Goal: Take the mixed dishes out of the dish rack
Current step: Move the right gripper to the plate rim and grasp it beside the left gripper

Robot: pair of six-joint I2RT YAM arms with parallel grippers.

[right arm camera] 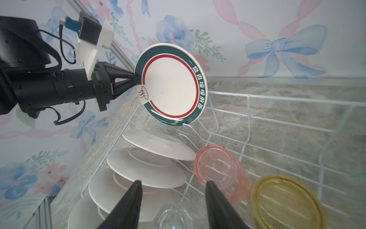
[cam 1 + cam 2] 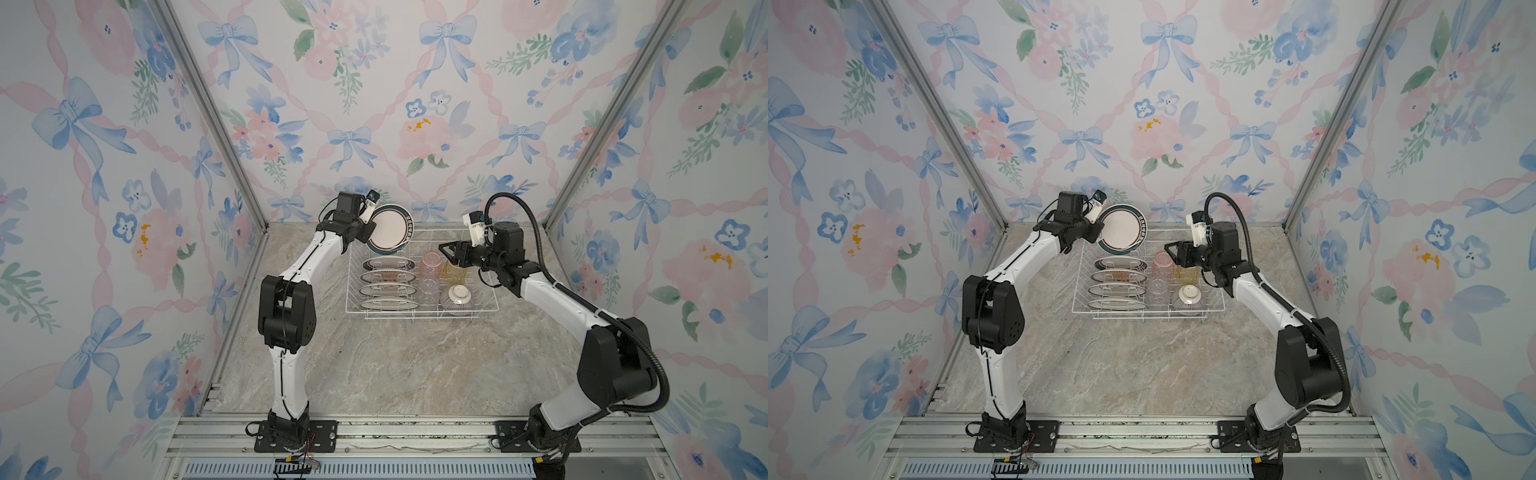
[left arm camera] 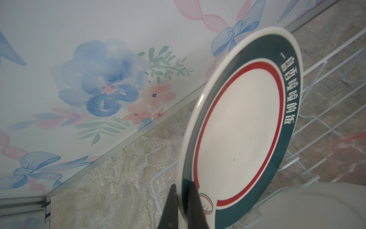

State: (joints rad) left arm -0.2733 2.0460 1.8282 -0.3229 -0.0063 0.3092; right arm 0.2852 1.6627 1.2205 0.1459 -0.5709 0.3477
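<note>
My left gripper (image 2: 371, 226) (image 3: 183, 184) is shut on the rim of a white plate (image 2: 390, 228) (image 3: 237, 128) (image 1: 172, 85) with a dark green band and a red ring. The plate hangs upright above the far left end of the white wire dish rack (image 2: 349, 282). Several more plates (image 2: 388, 276) (image 1: 154, 166) stand in the dividers. A pink tumbler (image 2: 432, 262) (image 1: 217, 164), a clear tumbler (image 2: 429, 286) (image 1: 174, 216), a yellow tumbler (image 2: 453, 272) (image 1: 285, 202) and a striped bowl (image 2: 457, 297) sit upside down beside them. My right gripper (image 2: 442, 247) (image 1: 173, 182) hovers open above the tumblers, holding nothing.
The rack stands at the back of a marble-patterned table (image 2: 395, 365), close to the floral back wall (image 2: 374, 124). Aluminium frame rails (image 2: 415, 432) run along the table's front edge, where both arm bases are bolted.
</note>
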